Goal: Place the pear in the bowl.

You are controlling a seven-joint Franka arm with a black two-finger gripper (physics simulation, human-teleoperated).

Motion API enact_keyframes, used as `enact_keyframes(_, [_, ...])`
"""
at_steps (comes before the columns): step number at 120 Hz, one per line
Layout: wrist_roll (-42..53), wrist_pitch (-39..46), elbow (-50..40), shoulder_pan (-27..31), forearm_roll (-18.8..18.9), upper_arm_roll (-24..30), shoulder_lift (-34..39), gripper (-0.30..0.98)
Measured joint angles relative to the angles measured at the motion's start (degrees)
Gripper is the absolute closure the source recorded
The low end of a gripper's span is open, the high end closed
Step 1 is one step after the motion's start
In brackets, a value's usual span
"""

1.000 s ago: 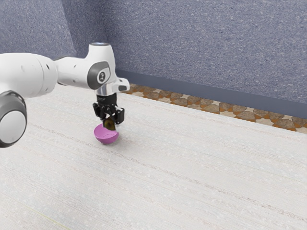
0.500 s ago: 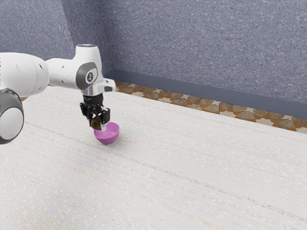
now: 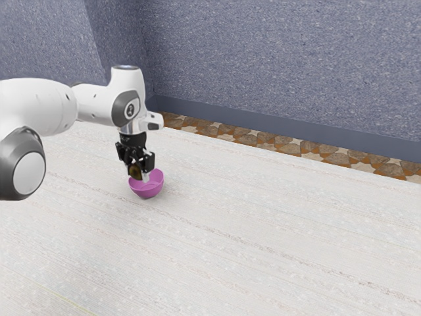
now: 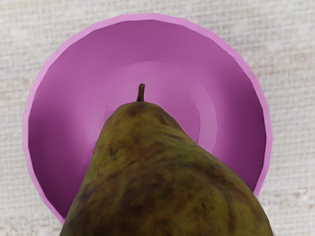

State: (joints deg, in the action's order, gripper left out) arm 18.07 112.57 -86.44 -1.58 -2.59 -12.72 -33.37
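My black gripper (image 3: 139,172) is shut on the brown-green pear (image 3: 135,171), just above the near-left part of the pink bowl (image 3: 147,191) in the exterior view. The fingers hide part of the pear and of the bowl's opening. Seen from the hand, the pear (image 4: 157,182) is large, its stem and narrow end over the inside of the bowl (image 4: 231,98). Its wide end covers a stretch of the bowl's rim.
The bowl stands on a pale, wood-grained table (image 3: 263,230). Beyond the table's far edge run a strip of stone-patterned floor (image 3: 283,142) and a blue-grey wall (image 3: 276,59).
Over the last second my hand moved toward the exterior view's left with the pear, then came partly back and a little lower. The bowl has stayed where it was.
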Motion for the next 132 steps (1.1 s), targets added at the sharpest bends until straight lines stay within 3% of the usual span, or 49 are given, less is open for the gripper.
enact_keyframes(32, [1.1, 0.2, 0.0, 0.0, -0.1, 0.0, -0.6, 0.38])
enact_keyframes(57, [2.1, 0.1, 0.0, -0.1, -0.6, 0.0, -0.7, 0.16])
enact_keyframes(86, [3.0, -0.2, 0.0, -0.6, -0.9, 0.0, 0.6, 0.05])
enact_keyframes(115, [1.7, -7.0, -4.6, -7.3, -1.2, -0.1, 21.1, 0.02])
enact_keyframes(132, [-0.6, -13.8, -8.2, -14.1, 0.3, -0.9, 34.2, 0.01])
